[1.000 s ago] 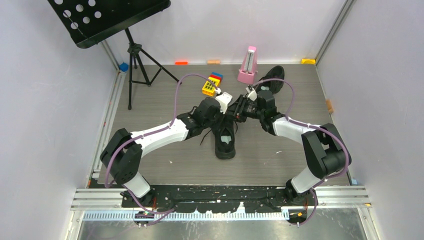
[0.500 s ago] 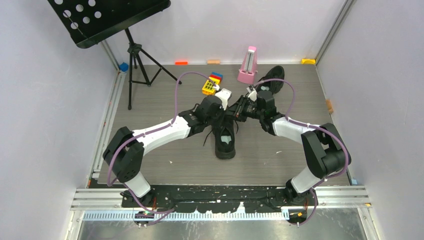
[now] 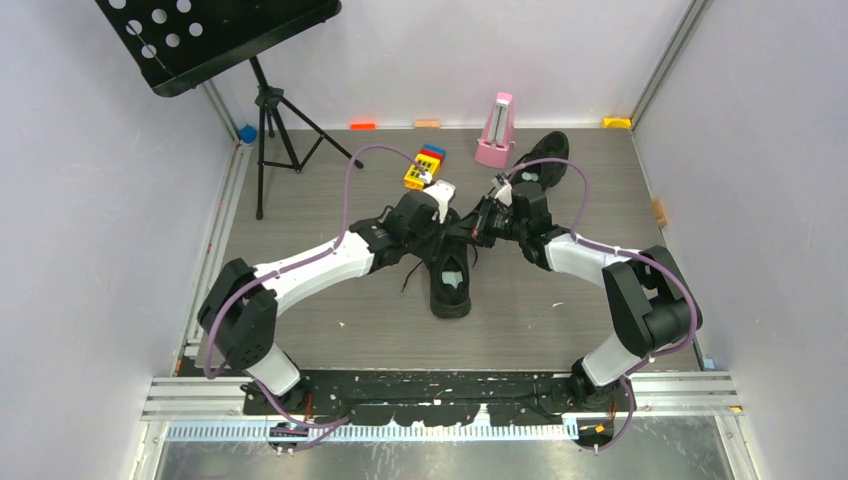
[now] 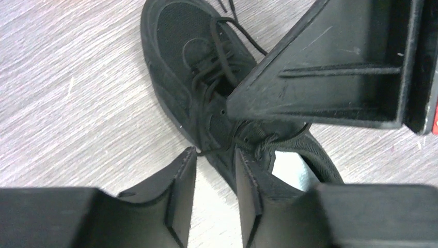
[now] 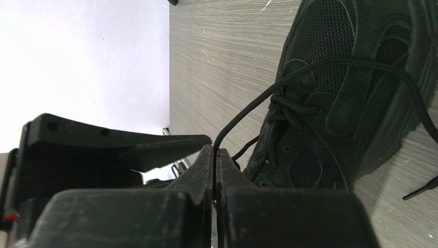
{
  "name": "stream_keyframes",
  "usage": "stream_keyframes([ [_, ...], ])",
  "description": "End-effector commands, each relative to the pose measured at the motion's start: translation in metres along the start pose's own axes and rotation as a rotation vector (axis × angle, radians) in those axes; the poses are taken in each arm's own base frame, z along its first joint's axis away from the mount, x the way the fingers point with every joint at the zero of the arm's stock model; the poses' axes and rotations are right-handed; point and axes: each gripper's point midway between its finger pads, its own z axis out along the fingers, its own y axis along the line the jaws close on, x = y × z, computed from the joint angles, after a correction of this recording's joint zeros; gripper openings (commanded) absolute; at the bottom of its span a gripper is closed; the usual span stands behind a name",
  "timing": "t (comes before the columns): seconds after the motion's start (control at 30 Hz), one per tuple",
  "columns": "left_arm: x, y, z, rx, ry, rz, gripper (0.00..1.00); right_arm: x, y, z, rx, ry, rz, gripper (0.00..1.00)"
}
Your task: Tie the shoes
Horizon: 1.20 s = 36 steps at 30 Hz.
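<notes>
Landmark: the near shoe, lying mid-desk with its heel toward the arm bases and the pale insole patch showing.

Both arms met over its laced front half.

The right gripper came in from the shoe's right side and was clenched. Its fingers were pressed flat together on a lace, which rose in a curve from the fingertips over the shoe and past its far edge.

The left gripper came in from the shoe's left side and was released. Its jaws stood apart, with pale desk visible through the gap. A thin strand crossed just off its fingertips, not pinched.

A loose lace end lay on the desk just left of the shoe.

The second shoe sat beyond the near shoe and to its right, well apart. A pink metronome stood beyond the near shoe, slightly right. Toy blocks lay beyond it, slightly left. A music stand stood far beyond, to the left.
</notes>
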Motion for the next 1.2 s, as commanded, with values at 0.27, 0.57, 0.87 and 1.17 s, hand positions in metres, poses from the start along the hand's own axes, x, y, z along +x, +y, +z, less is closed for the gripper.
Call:
stream_keyframes([
  [0.27,-0.054,0.017,-0.044,0.201,-0.05,-0.274,0.52,-0.004,0.029,-0.003,-0.092,0.029,-0.155,0.0],
  [0.57,-0.068,0.004,0.005,0.298,0.132,-0.408,0.52,-0.003,0.031,-0.005,-0.093,0.042,-0.176,0.0],
  [0.87,-0.057,-0.006,0.034,0.343,0.233,-0.475,0.46,-0.002,0.03,-0.005,-0.092,0.046,-0.178,0.0],
  [1.17,-0.061,0.005,0.023,0.335,0.206,-0.482,0.0,-0.003,0.025,-0.006,-0.065,0.032,-0.18,0.0],
])
